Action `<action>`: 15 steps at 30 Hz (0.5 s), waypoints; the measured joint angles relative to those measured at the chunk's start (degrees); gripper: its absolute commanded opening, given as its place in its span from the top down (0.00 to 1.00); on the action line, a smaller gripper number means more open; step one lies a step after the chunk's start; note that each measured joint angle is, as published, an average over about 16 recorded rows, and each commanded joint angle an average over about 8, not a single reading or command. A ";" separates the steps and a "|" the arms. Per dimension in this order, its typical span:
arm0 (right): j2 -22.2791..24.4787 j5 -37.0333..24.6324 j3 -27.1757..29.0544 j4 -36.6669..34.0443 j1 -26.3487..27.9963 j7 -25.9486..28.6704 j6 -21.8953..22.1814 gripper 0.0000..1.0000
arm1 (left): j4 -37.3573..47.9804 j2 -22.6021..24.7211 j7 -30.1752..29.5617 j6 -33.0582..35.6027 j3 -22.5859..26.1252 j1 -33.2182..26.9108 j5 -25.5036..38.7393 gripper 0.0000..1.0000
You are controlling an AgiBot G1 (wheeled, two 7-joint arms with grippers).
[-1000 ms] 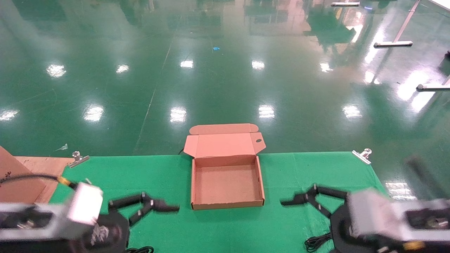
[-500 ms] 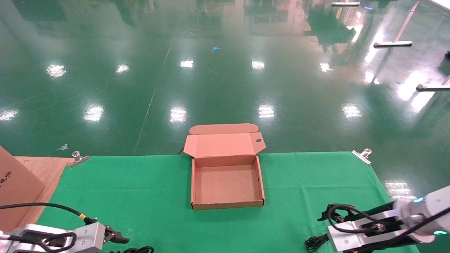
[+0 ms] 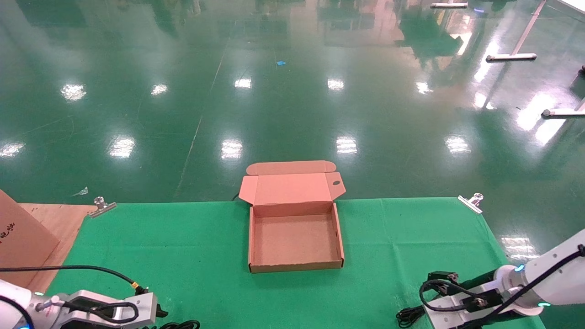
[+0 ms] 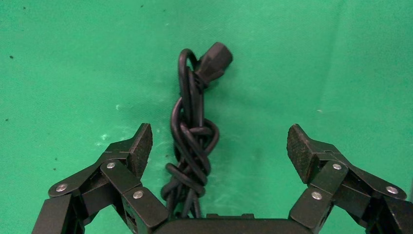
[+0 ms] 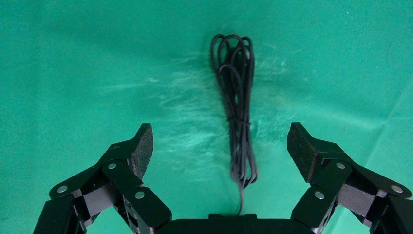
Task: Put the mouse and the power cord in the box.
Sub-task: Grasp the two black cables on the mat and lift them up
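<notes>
The brown box [image 3: 295, 267] sits open with nothing in it at the middle of the green cloth, its lid folded back. The power cord [image 4: 192, 141], a knotted thick black bundle with a chunky plug [image 4: 217, 58], lies on the cloth under my left gripper [image 4: 220, 144]. That gripper is open and straddles the cord, which lies nearer one pad [image 4: 143, 144]. My right gripper [image 5: 219, 144] is open above a thin black cord bundle [image 5: 238, 107] that runs under its base. The mouse itself is hidden. In the head view both arms are low at the near corners.
A large printed cardboard carton [image 3: 18, 237] stands at the near left on bare wood [image 3: 59, 217]. Metal clips [image 3: 101, 206] [image 3: 471, 202] pin the cloth's far corners. Beyond the far edge is glossy green floor.
Both arms have pulled back from beside the box to the table's near corners and now point down over the cables. The box has not moved.
</notes>
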 measured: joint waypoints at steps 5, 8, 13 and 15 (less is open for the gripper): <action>-2.59 0.16 0.07 -6.36 1.40 -3.99 2.06 0.00 | 4.84 2.15 2.56 -1.96 0.62 -1.47 1.17 0.00; -3.97 0.40 0.19 -9.87 2.22 -6.16 3.09 0.00 | 7.22 3.11 3.86 -3.08 0.84 -2.18 1.61 0.00; -5.97 0.90 0.45 -15.13 3.45 -9.27 4.43 0.00 | 10.41 4.30 5.76 -4.68 1.00 -3.01 1.99 0.00; -6.66 1.08 0.55 -16.99 3.90 -10.35 4.89 0.00 | 11.45 4.61 6.44 -5.21 1.01 -3.24 2.03 0.00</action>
